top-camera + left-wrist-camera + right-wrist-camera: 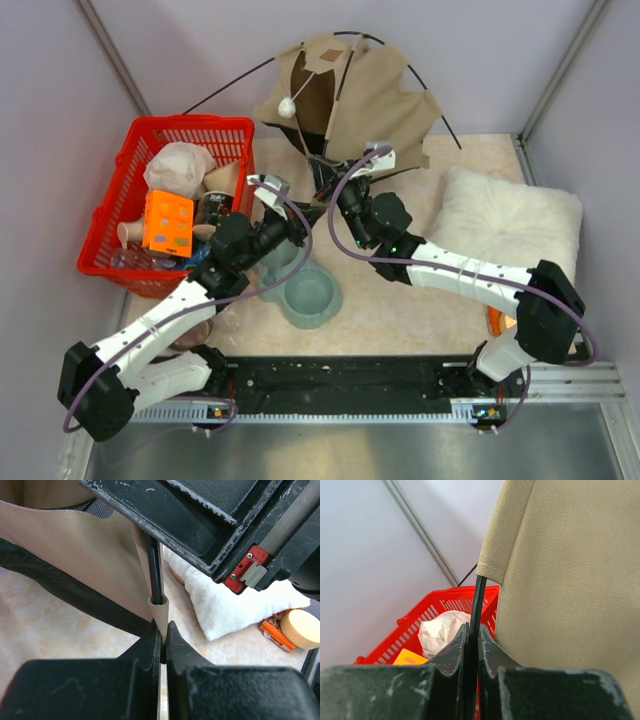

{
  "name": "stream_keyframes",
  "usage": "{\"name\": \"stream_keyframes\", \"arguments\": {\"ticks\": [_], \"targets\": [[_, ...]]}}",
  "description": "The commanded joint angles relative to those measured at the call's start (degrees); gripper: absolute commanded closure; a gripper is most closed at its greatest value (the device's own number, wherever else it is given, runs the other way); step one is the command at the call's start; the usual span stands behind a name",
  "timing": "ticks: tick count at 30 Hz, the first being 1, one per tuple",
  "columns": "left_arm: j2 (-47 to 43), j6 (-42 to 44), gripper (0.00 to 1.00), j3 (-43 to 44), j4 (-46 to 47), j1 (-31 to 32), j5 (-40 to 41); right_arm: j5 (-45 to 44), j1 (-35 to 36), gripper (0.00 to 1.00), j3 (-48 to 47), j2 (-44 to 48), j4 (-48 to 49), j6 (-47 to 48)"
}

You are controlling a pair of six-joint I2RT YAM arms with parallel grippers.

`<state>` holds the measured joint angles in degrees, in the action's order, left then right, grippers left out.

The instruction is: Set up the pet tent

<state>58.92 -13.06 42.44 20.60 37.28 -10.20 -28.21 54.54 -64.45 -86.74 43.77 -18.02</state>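
The pet tent [350,95] of tan fabric stands partly raised at the back of the table, its white pompom [287,107] hanging by the doorway. A thin dark pole [425,85] arcs over the tent and sticks out on both sides. My left gripper [163,627] is shut on a tan fabric loop [160,607] at the tent's lower edge, and a pole end [154,565] sits in that loop. Just above it, my right gripper [472,630] is shut on the same pole [479,595], beside the tent wall [570,580]. In the top view both grippers [310,208] [325,178] meet at the tent's front edge.
A red basket [110,225] full of items stands at the left, close behind my left arm. A grey-green double bowl [312,297] lies between the arms. The fluffy white cushion [505,225] lies at the right, with a small orange object [494,320] at its near edge.
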Motion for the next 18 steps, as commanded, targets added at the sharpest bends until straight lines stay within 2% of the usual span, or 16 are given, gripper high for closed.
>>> {"name": "stream_keyframes", "arguments": {"ticks": [1, 7, 14, 18], "targets": [[-3.46, -2.59, 1.00, 2.48, -0.47, 1.75, -6.77, -3.97, -1.55, 1.00, -0.59, 2.19, 4.84, 4.75], [-2.40, -3.38, 1.00, 3.88, 0.49, 1.75, -5.54, 0.78, -0.93, 1.00, 0.28, 3.07, 3.34, 4.05], [-0.56, -2.85, 1.00, 8.45, -4.51, 1.75, -4.22, 0.88, -0.23, 1.00, 0.63, 3.68, 1.94, 3.61], [-1.08, -2.85, 0.89, 9.59, -5.83, 1.66, -4.22, 0.34, -0.23, 1.00, 1.95, 3.59, 1.32, 3.17]]}}
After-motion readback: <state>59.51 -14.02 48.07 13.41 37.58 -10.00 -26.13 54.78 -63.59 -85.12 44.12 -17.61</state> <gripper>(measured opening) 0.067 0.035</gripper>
